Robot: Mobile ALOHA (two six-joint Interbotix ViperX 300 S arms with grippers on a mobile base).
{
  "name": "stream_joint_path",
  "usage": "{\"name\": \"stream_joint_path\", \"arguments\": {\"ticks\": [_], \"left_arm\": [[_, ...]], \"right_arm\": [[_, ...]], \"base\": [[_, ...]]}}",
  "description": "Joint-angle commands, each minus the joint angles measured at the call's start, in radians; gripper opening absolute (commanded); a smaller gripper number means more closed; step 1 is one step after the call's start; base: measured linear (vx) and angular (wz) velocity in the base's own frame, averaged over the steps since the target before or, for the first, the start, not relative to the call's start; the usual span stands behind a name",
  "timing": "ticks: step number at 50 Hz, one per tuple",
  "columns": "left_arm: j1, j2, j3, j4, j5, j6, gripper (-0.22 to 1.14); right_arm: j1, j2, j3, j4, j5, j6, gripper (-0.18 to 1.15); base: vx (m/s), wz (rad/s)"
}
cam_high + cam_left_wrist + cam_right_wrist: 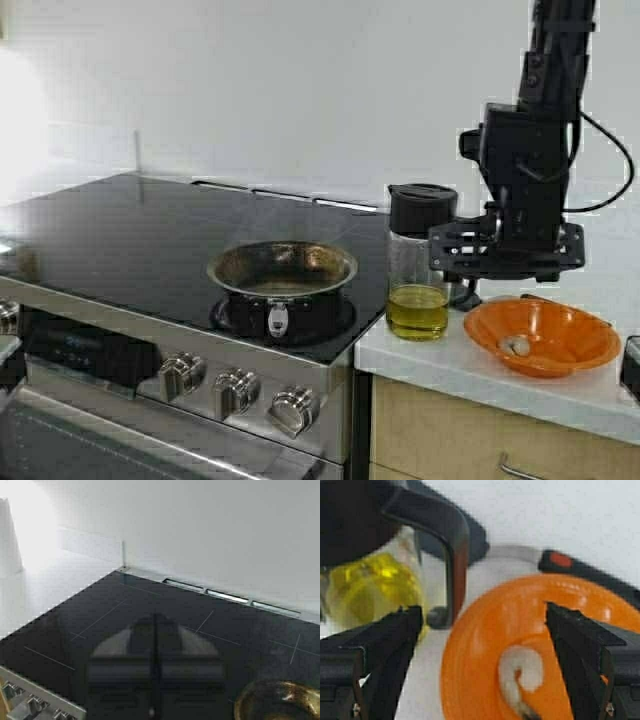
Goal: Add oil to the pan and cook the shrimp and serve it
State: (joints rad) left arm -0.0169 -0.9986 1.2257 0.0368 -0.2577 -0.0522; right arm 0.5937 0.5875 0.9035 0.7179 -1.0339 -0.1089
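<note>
Black right gripper (505, 262) hanging from a near-vertical arm above the white counter (470, 365), fingers (385, 645) spread wide, empty, between oil jug (418, 262) and orange bowl (541, 336). Golden oil (417, 311) low in the jug, just beside the stove edge. One curled pale shrimp (522, 672) lying in the bowl. Steel pan (282, 288) sitting on the black glass cooktop (120, 240), well apart from the bowl. Left gripper (155, 672) held up in front of the stove, away from the pan, fingers pressed together, holding nothing.
</note>
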Motion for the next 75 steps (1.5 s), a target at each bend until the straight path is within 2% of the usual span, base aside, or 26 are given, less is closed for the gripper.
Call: {"name": "stream_joint_path", "arguments": {"ticks": [1,21,28,32,37,50,53,61,75], "left_arm": [[0.002,0.005,-0.009,-0.002,-0.005,-0.003,0.03],[0.002,0.003,-0.008,-0.002,-0.005,-0.005,0.03],[0.002,0.003,-0.008,-0.003,-0.005,-0.003,0.03],[0.002,0.005,-0.006,-0.002,-0.005,-0.003,0.03],[0.002,0.003,-0.005,-0.002,-0.005,-0.005,0.03],[0.002,0.003,-0.005,-0.002,-0.005,-0.005,0.03],[0.002,0.003,-0.003,-0.003,-0.005,-0.005,0.03],[0.002,0.003,-0.002,-0.002,-0.005,-0.005,0.03],[0.002,0.003,-0.002,-0.002,-0.005,-0.005,0.03]], "right_arm": [[-0.029,-0.006,-0.028,-0.015,0.014,0.002,1.02],[-0.13,0.035,-0.106,-0.106,0.072,0.0,1.02],[-0.132,0.048,-0.129,-0.114,0.072,0.0,1.01],[-0.132,0.058,-0.15,-0.117,0.072,0.0,0.97],[-0.132,0.074,-0.179,-0.117,0.072,0.002,0.8],[-0.129,0.104,-0.227,-0.114,0.083,0.032,0.09],[-0.127,0.109,-0.233,-0.115,0.072,0.057,0.0],[-0.127,0.091,-0.235,-0.115,0.055,0.086,0.07],[-0.115,0.014,-0.209,-0.115,0.037,0.08,0.07]], "base": [[0.0,0.0],[0.0,0.0],[0.0,0.0],[0.0,0.0],[0.0,0.0],[0.0,0.0],[0.0,0.0],[0.0,0.0],[0.0,0.0]]}}
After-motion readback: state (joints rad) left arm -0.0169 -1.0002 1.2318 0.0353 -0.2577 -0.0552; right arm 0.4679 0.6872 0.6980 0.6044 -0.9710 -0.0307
